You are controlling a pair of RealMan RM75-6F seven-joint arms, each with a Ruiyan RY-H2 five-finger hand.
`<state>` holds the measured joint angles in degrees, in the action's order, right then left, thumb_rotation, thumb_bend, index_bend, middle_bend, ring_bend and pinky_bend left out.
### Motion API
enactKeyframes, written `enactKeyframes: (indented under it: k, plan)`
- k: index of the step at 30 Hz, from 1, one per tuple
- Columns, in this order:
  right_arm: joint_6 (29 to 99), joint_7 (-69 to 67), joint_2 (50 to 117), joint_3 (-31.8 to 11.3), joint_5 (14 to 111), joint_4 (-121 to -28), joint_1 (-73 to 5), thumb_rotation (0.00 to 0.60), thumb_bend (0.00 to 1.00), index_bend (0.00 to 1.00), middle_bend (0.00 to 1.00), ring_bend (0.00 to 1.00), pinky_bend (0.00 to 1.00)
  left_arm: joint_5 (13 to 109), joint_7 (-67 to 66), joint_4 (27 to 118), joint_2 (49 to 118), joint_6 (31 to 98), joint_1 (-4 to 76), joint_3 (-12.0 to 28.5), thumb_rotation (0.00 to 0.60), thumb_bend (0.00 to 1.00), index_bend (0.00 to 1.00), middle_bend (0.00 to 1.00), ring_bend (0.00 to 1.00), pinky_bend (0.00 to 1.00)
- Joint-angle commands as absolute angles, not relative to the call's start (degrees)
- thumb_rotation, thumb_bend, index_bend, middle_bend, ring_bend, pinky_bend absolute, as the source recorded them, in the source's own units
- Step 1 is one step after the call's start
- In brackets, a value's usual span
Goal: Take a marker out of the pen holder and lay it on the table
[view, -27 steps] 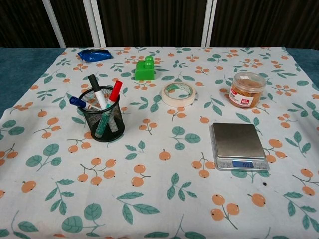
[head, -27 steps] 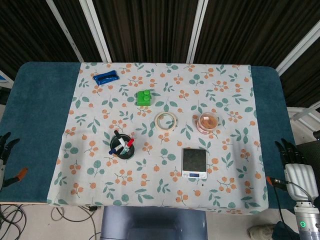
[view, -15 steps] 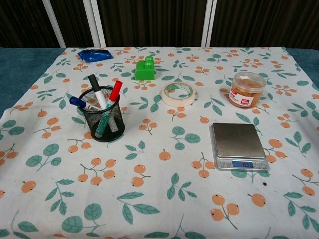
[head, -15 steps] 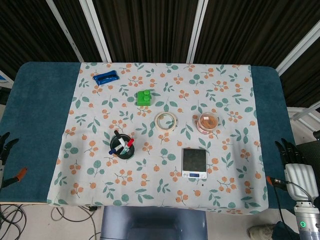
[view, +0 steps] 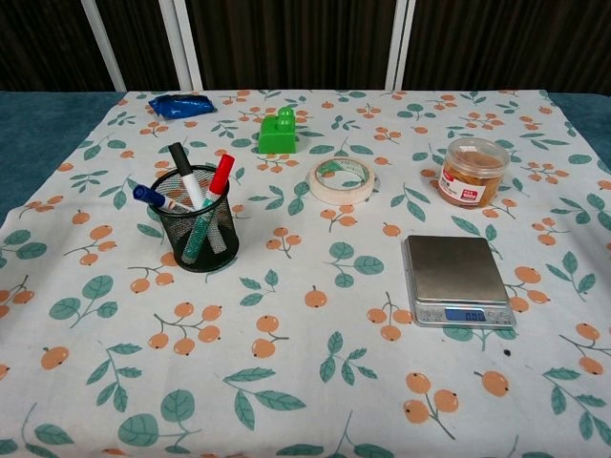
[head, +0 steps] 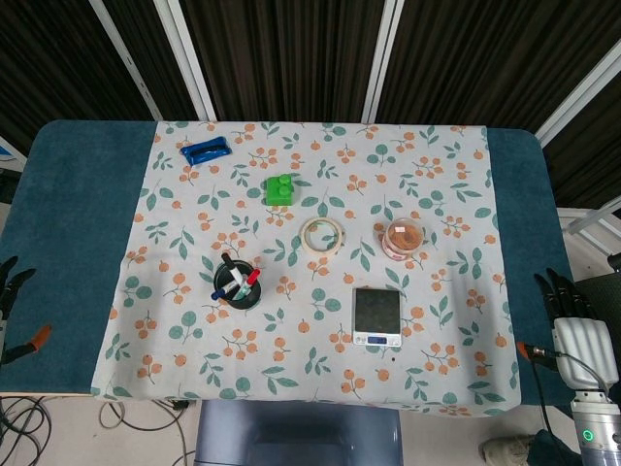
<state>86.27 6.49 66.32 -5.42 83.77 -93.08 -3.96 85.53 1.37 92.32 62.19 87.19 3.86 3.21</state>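
No displacement of any object is detected against the preceding frames. The pen holder (view: 196,229) is shown upright on the floral cloth (view: 315,334) covering the desk (head: 78,243), and the markers (view: 205,191) are seen leaning inside it, caps up; none has been lifted out. The left hand (head: 8,291) is visible only at the left edge of the head view, well apart from the holder; no drift is noted, and its fingers are extended and apart, with nothing held. The right hand (head: 572,320) is seen unchanged beyond the right desk edge, fingers likewise spread and empty. The task is therefore judged not yet begun: an approach to the holder, probably by the nearer left hand, is still required.
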Motion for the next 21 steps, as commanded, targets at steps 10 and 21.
enactKeyframes:
  k: [10,21]
  plan:
    - [86.74,6.48,66.27,-5.49,83.41,-93.37,-3.57,0.600,0.15,0.07,0.00,0.06,0.17,87.89,8.38,89.77,59.94,86.67,5.10,3.44,0.600,0.19,0.20,0.02,0.00,0.00]
    - [86.64,6.69,66.26,-5.35,83.45,-93.59,-3.51,0.600,0.15,0.07,0.00,0.06,0.17,89.97,20.02,93.61,51.29,71.51,16.11,5.09,0.600,0.19,0.20,0.02,0.00,0.00]
